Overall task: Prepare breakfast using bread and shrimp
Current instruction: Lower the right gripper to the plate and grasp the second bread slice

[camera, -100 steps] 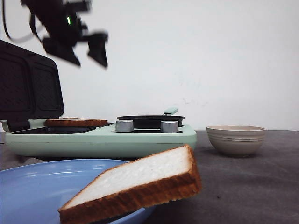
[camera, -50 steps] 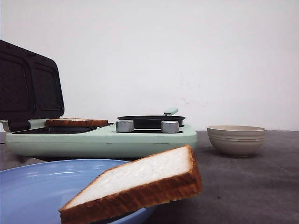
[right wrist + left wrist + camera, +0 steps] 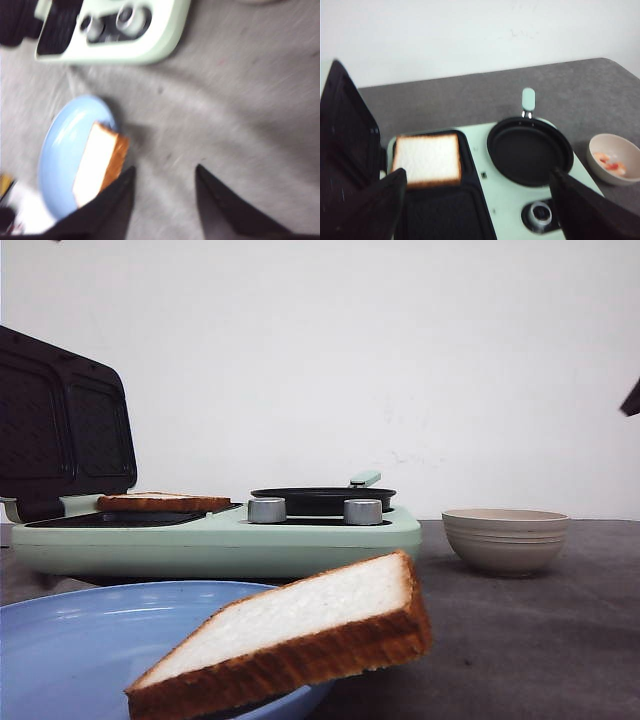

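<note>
The left claw (image 3: 477,210) had gone up out of the front view. It was wide open and empty, above the bread (image 3: 426,160). The right claw (image 3: 164,200) was open too.

The left gripper (image 3: 479,210) is raised above the counter and looks down from its wrist camera. Its two dark fingers (image 3: 367,210) stand far apart at the lower corners of that view, with a wide gap between them and nothing held. This arm does not appear in the front view.

The right gripper (image 3: 162,200) is also lifted clear of the counter, nearer its front edge. Its two dark, pointed fingertips (image 3: 216,202) are spread apart and hold nothing. The wrist picture is blurred. In the front view only a small dark corner of the right arm (image 3: 631,400) shows at the right edge, high above the counter.
</note>
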`<state>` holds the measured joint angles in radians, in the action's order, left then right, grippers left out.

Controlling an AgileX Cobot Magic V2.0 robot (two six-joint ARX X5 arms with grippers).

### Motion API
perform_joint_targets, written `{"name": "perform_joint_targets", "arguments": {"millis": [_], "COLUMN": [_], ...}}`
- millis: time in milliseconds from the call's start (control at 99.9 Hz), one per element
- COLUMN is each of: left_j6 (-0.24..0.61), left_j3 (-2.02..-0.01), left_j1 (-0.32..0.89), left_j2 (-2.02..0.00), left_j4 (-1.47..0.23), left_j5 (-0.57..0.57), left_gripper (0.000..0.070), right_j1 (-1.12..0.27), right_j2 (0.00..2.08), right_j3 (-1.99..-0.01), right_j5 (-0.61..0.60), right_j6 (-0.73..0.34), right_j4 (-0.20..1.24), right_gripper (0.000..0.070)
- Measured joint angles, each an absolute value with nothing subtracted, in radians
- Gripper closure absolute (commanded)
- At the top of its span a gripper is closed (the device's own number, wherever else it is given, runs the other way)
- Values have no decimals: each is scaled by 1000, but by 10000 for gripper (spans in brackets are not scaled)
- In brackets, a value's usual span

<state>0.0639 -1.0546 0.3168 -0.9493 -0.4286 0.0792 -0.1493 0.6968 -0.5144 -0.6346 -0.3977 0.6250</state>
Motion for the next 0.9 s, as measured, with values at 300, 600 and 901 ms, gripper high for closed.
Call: {"name": "perform_joint_targets", "arguments": {"millis": [300, 600, 901], "left_j6": [70, 82, 89], "left_j3": [-816, -726, -720], "left_j1": [317, 317, 317], "left_j2": [-719, -598, -521], "left_j4": [-411, -473, -519], "left_j5": [79, 73, 44], "left_gripper": [192, 192, 192], "right_j1": [-297, -485, -621], "right_j2": [859, 999, 1109], "right_j3": [-492, -462, -462], "right_j5": [-687, -688, -688], "right_j6": [-402, -471, -515], "right_j4": [525, 351, 250], "right_gripper": [374, 374, 374]}}
